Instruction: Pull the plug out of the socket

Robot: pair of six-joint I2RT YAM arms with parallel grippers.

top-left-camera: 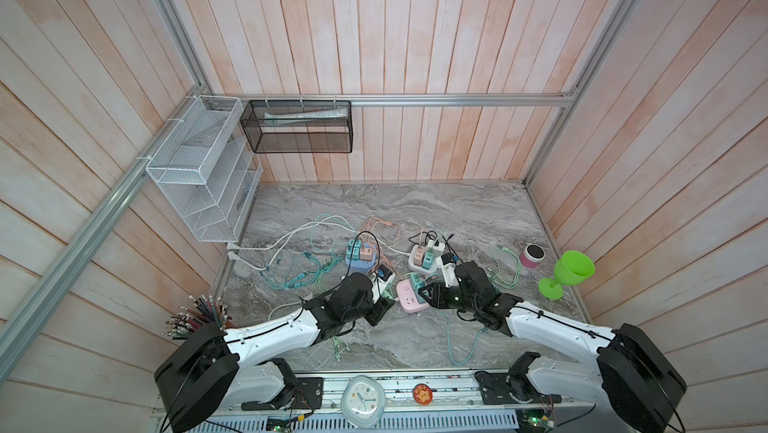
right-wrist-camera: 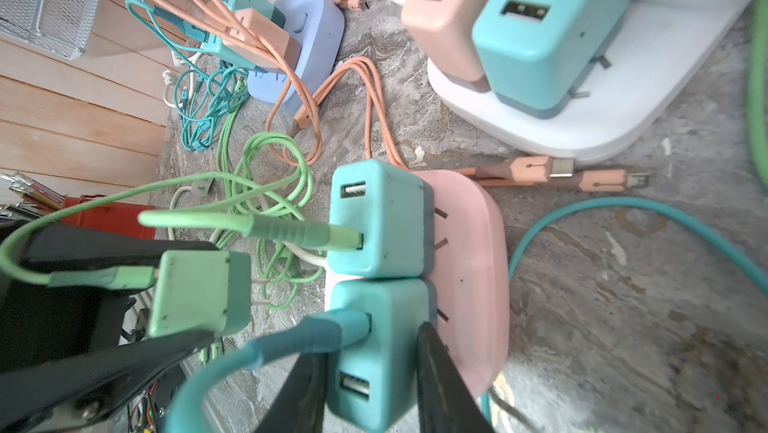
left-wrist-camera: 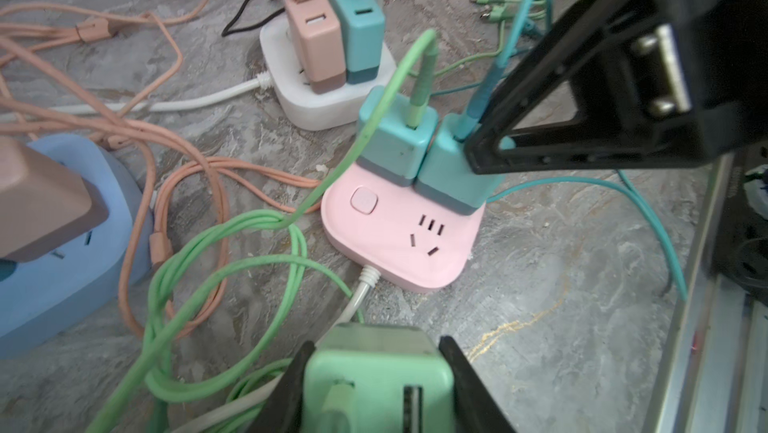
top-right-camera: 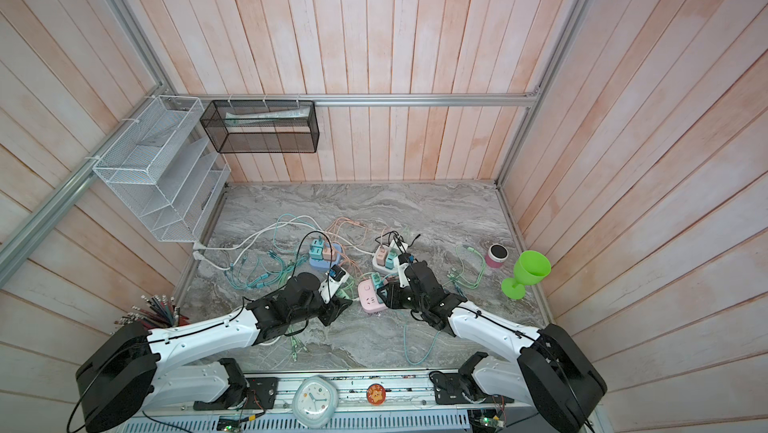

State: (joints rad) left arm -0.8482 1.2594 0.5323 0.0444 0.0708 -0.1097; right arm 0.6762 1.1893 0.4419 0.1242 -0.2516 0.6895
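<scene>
Setting: grey marbled counter [top-left-camera: 415, 210] between pale plank walls, carrying loose cables and three socket blocks.
Task's thing: teal plug [right-wrist-camera: 374, 372] with the teal cable, sitting pushed into the pink socket [left-wrist-camera: 399, 244] near the counter's middle, standing upright on the socket's top face.
Axis: pins running straight down into that face, so probably calling for a pull straight up and away from the pink top, not sideways.
Right claw [right-wrist-camera: 372, 347]: reaching in from the socket's right side, closing narrowly on this plug, fingers [right-wrist-camera: 436, 377] pressing its two opposite flanks.
Nearer arm: the right, already touching the plug, needing no further approach.
Neighbour: second teal plug [right-wrist-camera: 376, 219], carrying a green cable, sitting in the same socket and touching the gripped one, possibly rubbing during the pull.
Left claw [left-wrist-camera: 374, 352]: hovering just beside the socket's left side, clamping a mint-green plug [right-wrist-camera: 199, 293] narrowly and holding it clear of every socket.
Risk: nothing pinning the pink block down, so possibly lifting along with the plug.
Farther out: white socket [left-wrist-camera: 316, 110] and blue socket [left-wrist-camera: 62, 285], each carrying plugs, standing near.
</scene>
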